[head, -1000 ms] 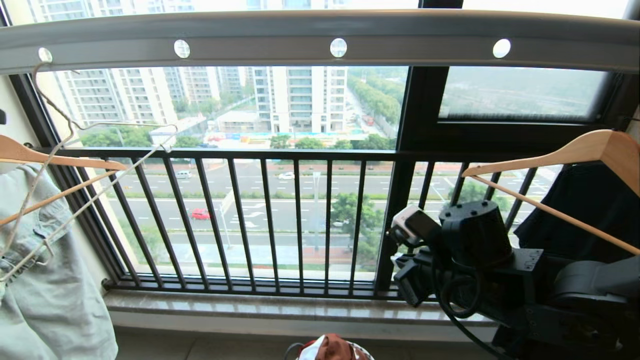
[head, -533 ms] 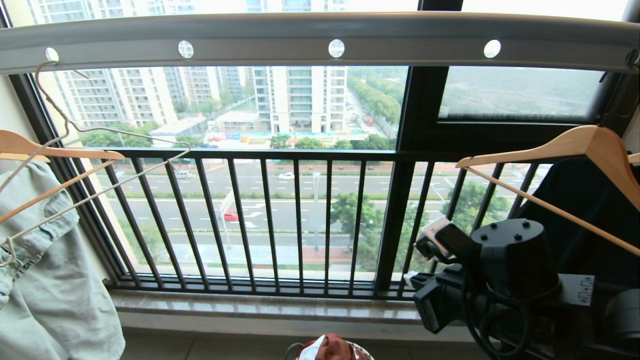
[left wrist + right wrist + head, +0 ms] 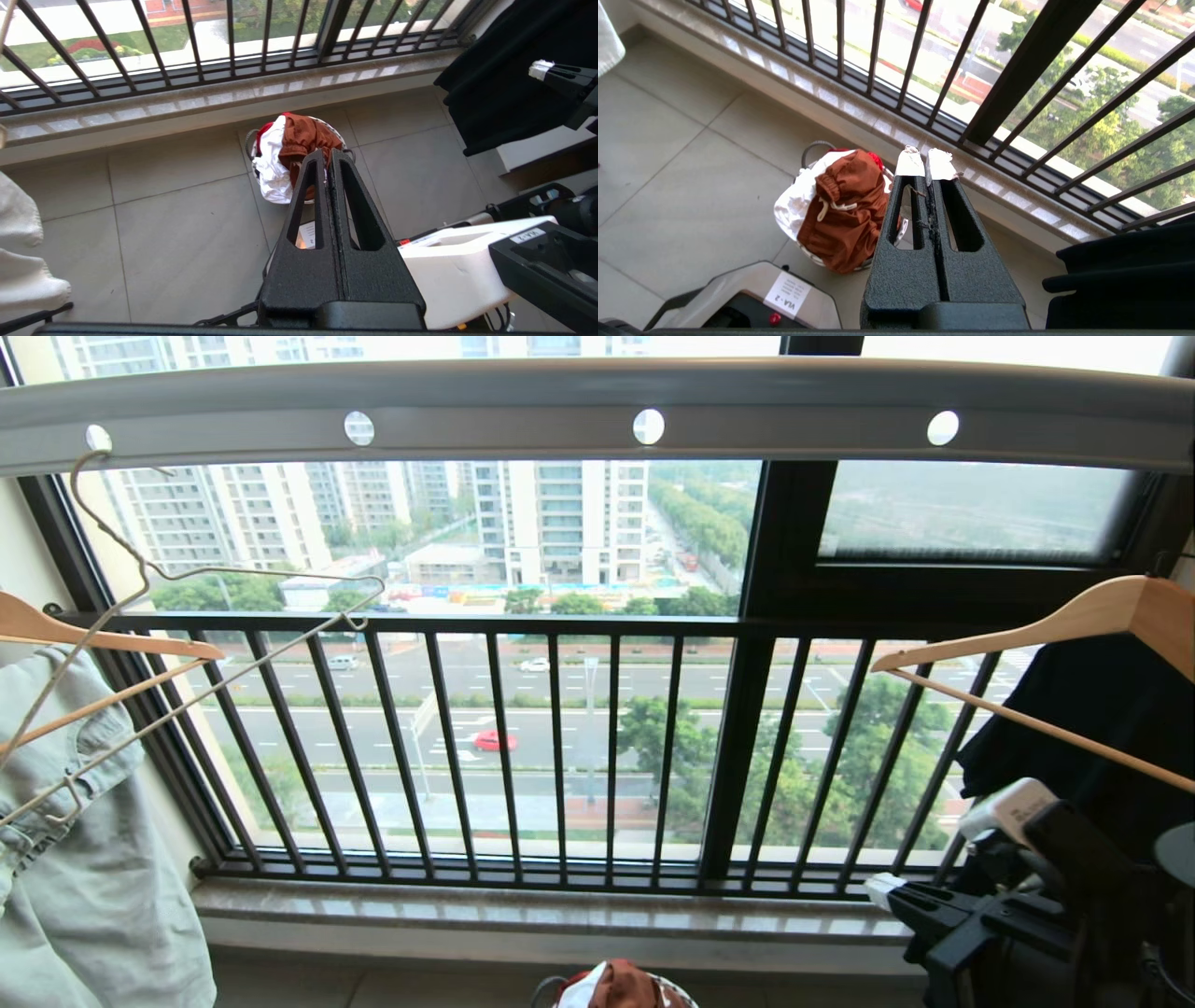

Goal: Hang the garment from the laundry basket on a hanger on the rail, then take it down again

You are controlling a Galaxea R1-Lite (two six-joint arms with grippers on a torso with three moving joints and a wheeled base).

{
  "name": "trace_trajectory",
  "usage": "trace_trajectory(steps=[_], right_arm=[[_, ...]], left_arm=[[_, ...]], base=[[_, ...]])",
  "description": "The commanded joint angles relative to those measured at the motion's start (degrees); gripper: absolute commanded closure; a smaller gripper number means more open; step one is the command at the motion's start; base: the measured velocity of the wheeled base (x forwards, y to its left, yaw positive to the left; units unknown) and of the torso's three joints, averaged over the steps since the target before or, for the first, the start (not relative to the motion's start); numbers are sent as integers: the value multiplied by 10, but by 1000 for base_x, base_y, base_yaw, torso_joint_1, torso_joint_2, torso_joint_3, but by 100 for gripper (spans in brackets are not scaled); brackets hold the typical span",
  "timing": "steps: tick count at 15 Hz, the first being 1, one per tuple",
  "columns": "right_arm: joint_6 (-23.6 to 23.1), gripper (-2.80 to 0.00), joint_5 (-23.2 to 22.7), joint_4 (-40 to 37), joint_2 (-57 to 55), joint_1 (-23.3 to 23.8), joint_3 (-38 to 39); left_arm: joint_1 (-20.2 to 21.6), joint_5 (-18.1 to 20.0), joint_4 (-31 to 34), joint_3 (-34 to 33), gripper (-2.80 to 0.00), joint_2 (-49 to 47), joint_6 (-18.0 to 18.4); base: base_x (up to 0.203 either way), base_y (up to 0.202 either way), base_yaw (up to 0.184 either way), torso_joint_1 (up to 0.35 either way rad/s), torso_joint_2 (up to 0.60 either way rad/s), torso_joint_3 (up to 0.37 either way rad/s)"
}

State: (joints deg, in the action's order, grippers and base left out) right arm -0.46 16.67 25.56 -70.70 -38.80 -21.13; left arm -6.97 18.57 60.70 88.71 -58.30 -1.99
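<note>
From the head camera I see the hanger [image 3: 140, 588] hooked in a hole of the rail [image 3: 597, 401], bare, with the right gripper [image 3: 887, 889] low at the right and the garment [image 3: 621, 987] just showing at the bottom edge. On my left wrist camera the left gripper [image 3: 327, 156] has its fingers clenched on nothing above the laundry basket [image 3: 254, 144], where the garment lies on a white cloth [image 3: 273, 163]. My right wrist camera shows the right gripper's fingers clenched empty beside the basket.
</note>
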Motion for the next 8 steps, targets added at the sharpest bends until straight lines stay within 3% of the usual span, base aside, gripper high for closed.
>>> trace_trajectory(steps=[1, 5, 8], right_arm=[[0, 0, 10, 2, 97, 2, 22], [-1, 0, 20, 4, 194, 61, 37], [-51, 0, 126, 5, 258, 122, 6]], left_arm=[[-2, 30, 4, -27, 0, 29, -6], [-1, 33, 3, -84, 0, 86, -25], [0, 36, 1, -92, 0, 170, -72]], base=[[0, 0, 0, 0, 0, 0], [0, 0, 0, 0, 0, 0], [0, 0, 0, 0, 0, 0]])
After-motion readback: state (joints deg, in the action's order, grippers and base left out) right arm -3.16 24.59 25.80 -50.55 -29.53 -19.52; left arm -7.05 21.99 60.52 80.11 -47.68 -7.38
